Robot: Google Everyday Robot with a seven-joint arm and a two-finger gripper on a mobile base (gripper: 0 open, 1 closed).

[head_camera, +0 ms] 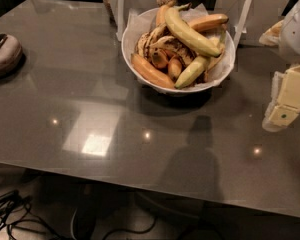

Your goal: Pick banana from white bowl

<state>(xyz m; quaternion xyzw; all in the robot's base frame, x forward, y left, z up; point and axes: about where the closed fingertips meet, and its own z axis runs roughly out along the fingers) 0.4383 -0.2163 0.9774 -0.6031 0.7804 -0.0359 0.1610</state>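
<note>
Banana (pixel 190 33), the longest and pale yellow-green one, lies on top of the pile in the white bowl (pixel 125 51), running from far left to near right. Below it are a shorter green banana (pixel 192 71), an orange banana (pixel 151 71) and brown-spotted bananas (pixel 162 45). The bowl stands at the far middle of the grey table (pixel 80 94). The gripper (pixel 284 104) hangs at the right edge, well apart from the bowl; it is wide open.

The robot's white, bulky arm (pixel 299 26) enters from the right, above the far right corner of the counter (pixel 80 79). Below it hangs the cream gripper (pixel 282 115) — over the counter's right edge, tilted, its tip pointing down and slightly left.
</note>
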